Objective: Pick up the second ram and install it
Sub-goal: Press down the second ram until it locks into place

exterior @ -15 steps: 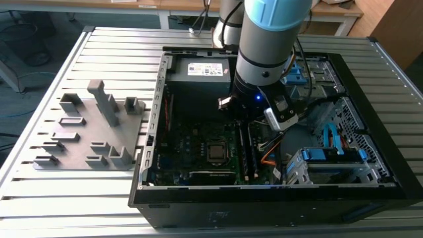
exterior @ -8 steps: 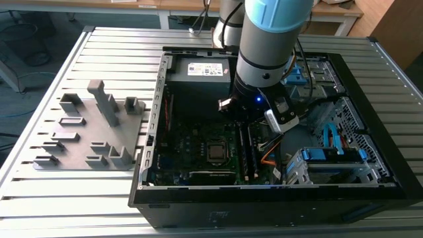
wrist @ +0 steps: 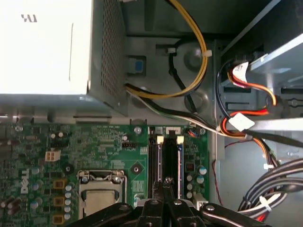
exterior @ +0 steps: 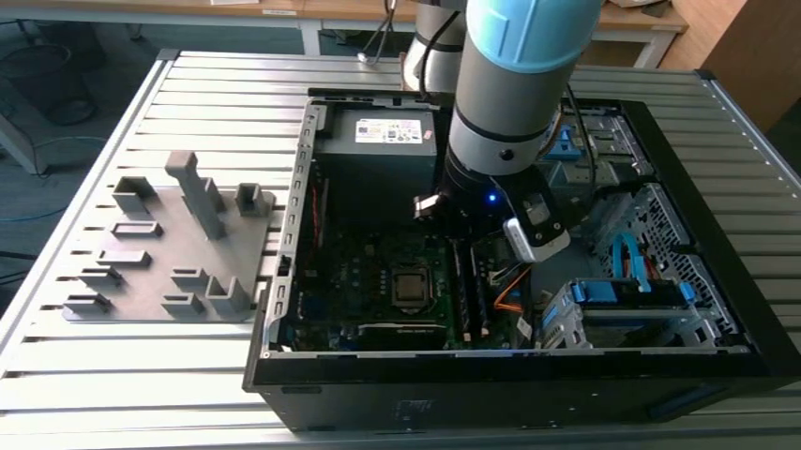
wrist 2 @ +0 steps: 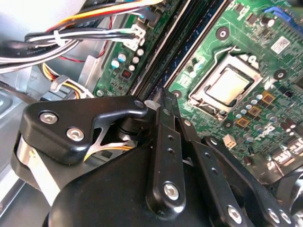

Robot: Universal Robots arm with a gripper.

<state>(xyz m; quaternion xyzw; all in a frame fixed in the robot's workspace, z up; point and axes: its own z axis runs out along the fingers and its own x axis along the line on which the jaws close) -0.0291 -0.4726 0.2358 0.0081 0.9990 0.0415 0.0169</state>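
Second ram (wrist: 180,163): sitting edge-up in its motherboard (wrist: 94,146) slot, lower centre of the first wrist view, beside the other memory stick (wrist: 157,163). Looking long, thin, dark, with pale end clips. Likely handling light, stiff, fragile; best taken by the long top edge. Gripper (wrist: 164,182) hovering directly above, fingers pinched together, holding nothing visible.
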